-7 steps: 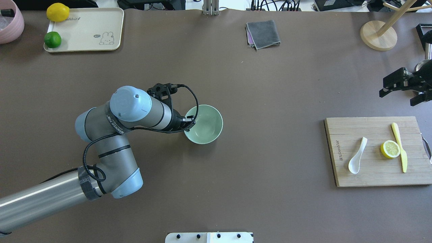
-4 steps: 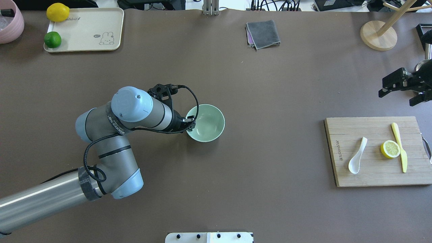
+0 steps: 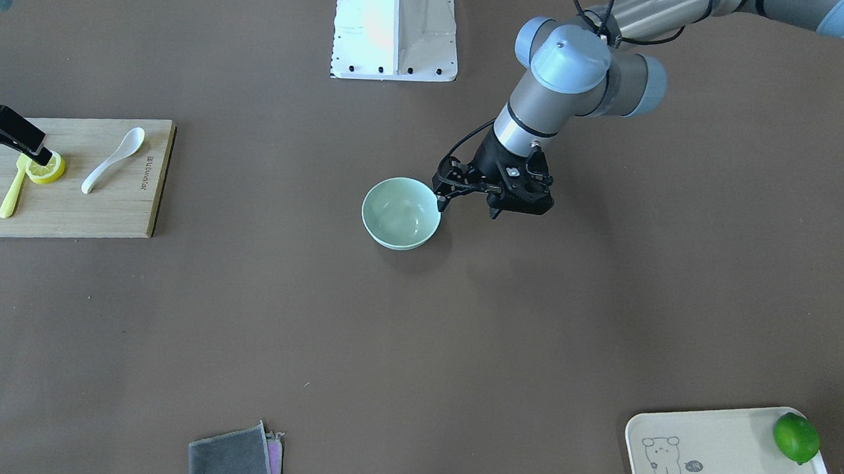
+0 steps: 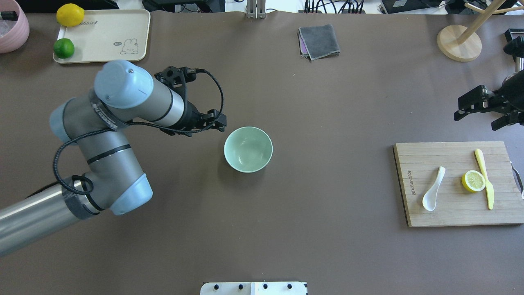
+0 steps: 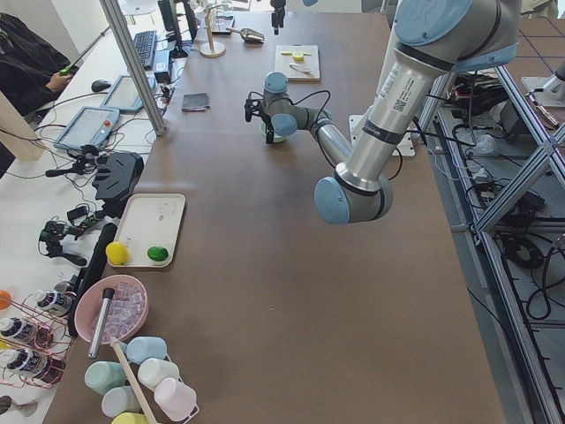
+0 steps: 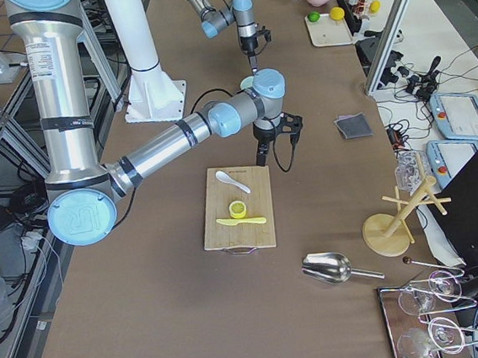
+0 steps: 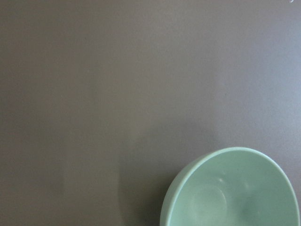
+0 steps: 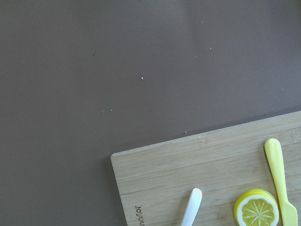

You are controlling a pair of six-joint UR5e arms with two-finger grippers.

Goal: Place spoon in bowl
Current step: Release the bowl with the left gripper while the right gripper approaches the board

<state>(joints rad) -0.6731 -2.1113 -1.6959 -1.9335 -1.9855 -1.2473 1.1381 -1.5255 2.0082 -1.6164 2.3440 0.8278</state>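
The left claw (image 3: 467, 205) is seen spread, with nothing pinched between its fingers. It is held just beside the far left rim of the bowl (image 4: 248, 149); whether a fingertip touches the rim cannot be told. The bowl is set upright near the middle of the tabletop (image 4: 327, 102).

The right claw (image 4: 477, 121) is likewise spread and nothing is gripped in it. It is held over the far right of the tabletop, just beyond the far edge of the cutting board (image 4: 446, 217).

The spoon (image 4: 433, 189) is laid on the left part of that board, well apart from the bowl. Its scoop is turned to the near side and its handle is pointed far and slightly right. To its right a lemon half (image 4: 473, 181) is placed cut face up, with a yellow knife (image 4: 485, 179) laid just beside it on the right.

A tray (image 4: 110, 28) is found at the far left corner, and a gray cloth (image 4: 319, 41) near the far edge.
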